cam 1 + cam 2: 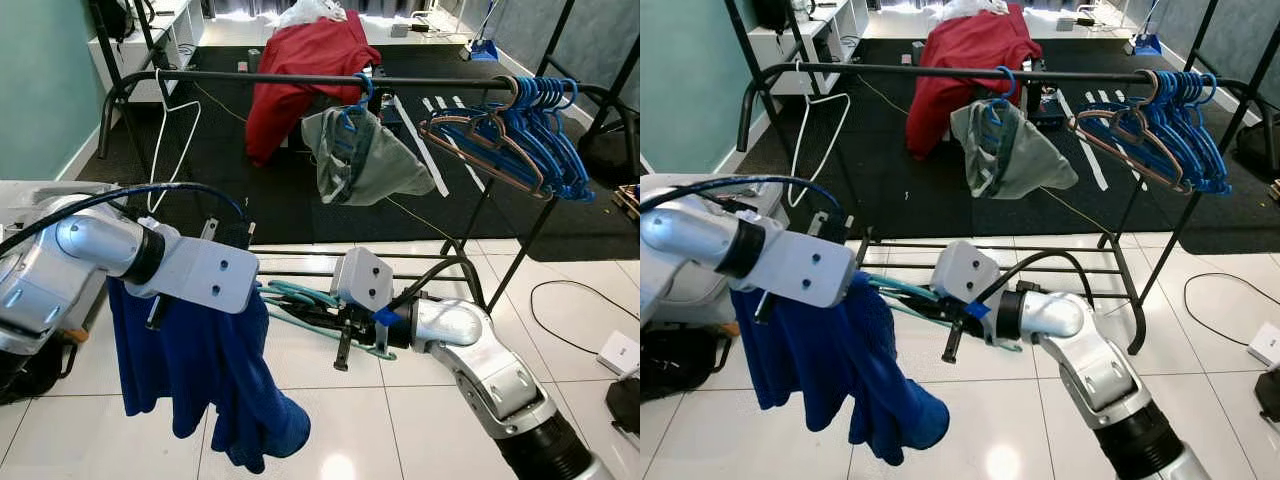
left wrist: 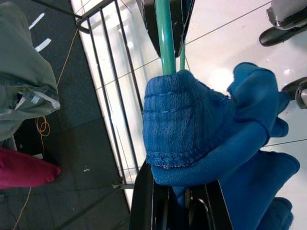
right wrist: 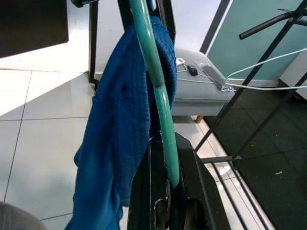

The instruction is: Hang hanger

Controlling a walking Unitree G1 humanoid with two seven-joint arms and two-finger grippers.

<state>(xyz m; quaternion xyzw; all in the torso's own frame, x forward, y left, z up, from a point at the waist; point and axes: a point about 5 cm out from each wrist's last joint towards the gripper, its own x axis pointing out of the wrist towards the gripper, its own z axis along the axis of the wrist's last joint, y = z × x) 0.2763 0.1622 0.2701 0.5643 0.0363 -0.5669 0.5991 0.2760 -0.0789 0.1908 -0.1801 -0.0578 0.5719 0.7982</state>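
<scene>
While clamped in right hand (image 1: 352, 338), hanger (image 3: 158, 91) spans to left hand (image 1: 215, 255).

head pair looking forward and down from above both arms toward the clothes rack (image 1: 300, 80) and tiled floor (image 1: 1200, 360), sharing that scene slightly offset; wrist pair set close along each pincer's black fingers, facing each other along the teal hanger (image 3: 156, 81) and blue garment (image 2: 192, 124).

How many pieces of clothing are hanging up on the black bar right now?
1. A grey-green garment hangs on a blue hanger near the middle of the black rail. The blue garment is not on it, and the red cloth lies behind.
</scene>
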